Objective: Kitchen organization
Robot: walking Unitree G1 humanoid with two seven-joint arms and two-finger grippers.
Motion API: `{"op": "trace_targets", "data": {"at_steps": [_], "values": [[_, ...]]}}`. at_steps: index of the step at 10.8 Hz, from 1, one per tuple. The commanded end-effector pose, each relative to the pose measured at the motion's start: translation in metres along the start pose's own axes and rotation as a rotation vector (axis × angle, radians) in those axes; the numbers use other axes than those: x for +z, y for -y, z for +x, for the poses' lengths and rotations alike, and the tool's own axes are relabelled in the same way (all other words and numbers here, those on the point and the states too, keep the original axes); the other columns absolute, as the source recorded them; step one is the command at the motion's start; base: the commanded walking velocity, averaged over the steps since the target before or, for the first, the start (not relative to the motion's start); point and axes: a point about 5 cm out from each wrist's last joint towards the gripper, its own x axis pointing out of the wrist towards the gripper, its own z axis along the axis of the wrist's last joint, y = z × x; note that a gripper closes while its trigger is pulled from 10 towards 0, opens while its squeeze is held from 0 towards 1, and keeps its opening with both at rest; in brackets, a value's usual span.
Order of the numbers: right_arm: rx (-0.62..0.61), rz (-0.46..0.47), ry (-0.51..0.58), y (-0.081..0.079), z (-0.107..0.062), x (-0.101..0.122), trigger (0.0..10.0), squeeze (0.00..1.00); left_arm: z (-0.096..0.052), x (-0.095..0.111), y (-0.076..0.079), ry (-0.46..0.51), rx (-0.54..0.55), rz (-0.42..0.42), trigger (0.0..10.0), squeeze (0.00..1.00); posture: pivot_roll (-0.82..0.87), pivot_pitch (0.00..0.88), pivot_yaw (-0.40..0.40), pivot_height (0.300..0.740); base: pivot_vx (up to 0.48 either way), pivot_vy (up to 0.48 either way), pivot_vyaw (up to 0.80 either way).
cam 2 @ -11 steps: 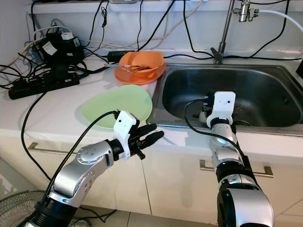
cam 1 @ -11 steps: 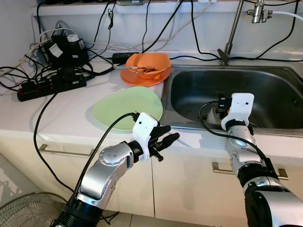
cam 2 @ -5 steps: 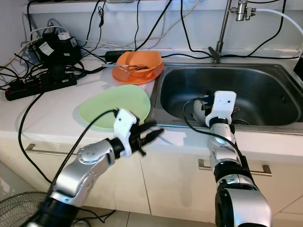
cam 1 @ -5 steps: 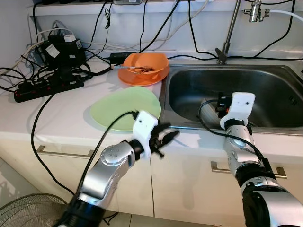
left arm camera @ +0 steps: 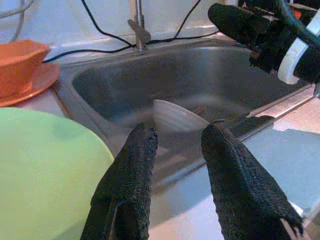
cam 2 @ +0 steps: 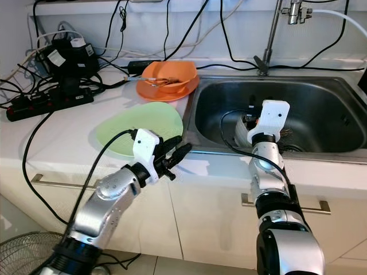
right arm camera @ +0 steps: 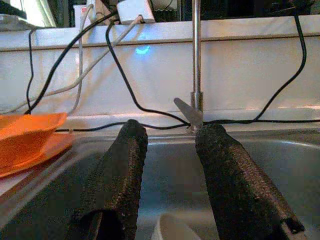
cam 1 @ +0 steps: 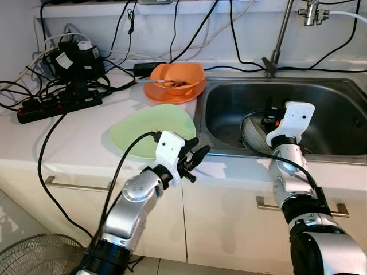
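Observation:
A pale green plate (cam 1: 150,129) lies on the white counter, next to the sink's left rim. Behind it an orange bowl (cam 1: 176,77) holding utensils sits on an orange plate. My left gripper (left arm camera: 179,134) is open at the counter's front edge, just right of the green plate's near rim, with nothing between its fingers (cam 1: 198,153). A white dish (left arm camera: 176,116) leans inside the steel sink (cam 1: 335,112). My right gripper (right arm camera: 172,130) is open over the sink's front part, above the white dish (right arm camera: 172,229), pointing toward the faucet (right arm camera: 196,65).
A black power strip (cam 1: 54,106), a black adapter (cam 1: 77,57) and tangled cables crowd the counter's back left. Cables run along the back wall to the faucet (cam 1: 279,34). A floor fan (cam 1: 34,255) stands at lower left. Cabinet handles (cam 1: 74,184) lie below the counter.
My left gripper has moved only slightly at the counter edge beside the green plate. My right gripper has lifted and moved a little farther over the sink.

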Motion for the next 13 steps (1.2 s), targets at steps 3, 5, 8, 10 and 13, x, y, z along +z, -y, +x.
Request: {"op": "trace_targets", "data": {"at_steps": [3, 5, 8, 10, 13], "values": [[0.004, 0.020, 0.039, -0.001, -0.001, 0.005, 10.0, 0.00, -0.001, -0.007, 0.000, -0.001, 0.007, -0.006, 10.0, 0.00, 0.05, 0.004, 0.083, 0.740, 0.000, 0.000, 0.00], [0.003, 0.027, 0.064, 0.000, -0.002, 0.008, 10.0, 0.00, -0.001, -0.012, 0.000, 0.015, 0.016, -0.007, 10.0, 0.00, 0.05, 0.004, 0.082, 0.740, 0.000, 0.000, 0.00], [0.011, -0.037, 0.190, -0.002, -0.021, 0.012, 10.0, 0.00, 0.000, -0.011, -0.005, 0.070, 0.094, 0.041, 10.0, 0.00, 0.04, 0.007, 0.082, 0.740, 0.000, 0.000, 0.00], [-0.001, -0.073, 0.217, -0.001, -0.032, 0.010, 10.0, 0.00, 0.001, -0.010, -0.006, 0.089, 0.114, 0.044, 10.0, 0.00, 0.03, 0.010, 0.085, 0.740, 0.000, 0.000, 0.00], [-0.012, -0.118, 0.264, -0.001, -0.042, 0.017, 10.0, 0.00, 0.001, -0.005, -0.010, 0.130, 0.150, 0.063, 10.0, 0.00, 0.03, 0.011, 0.084, 0.740, 0.000, 0.000, 0.00]]}}
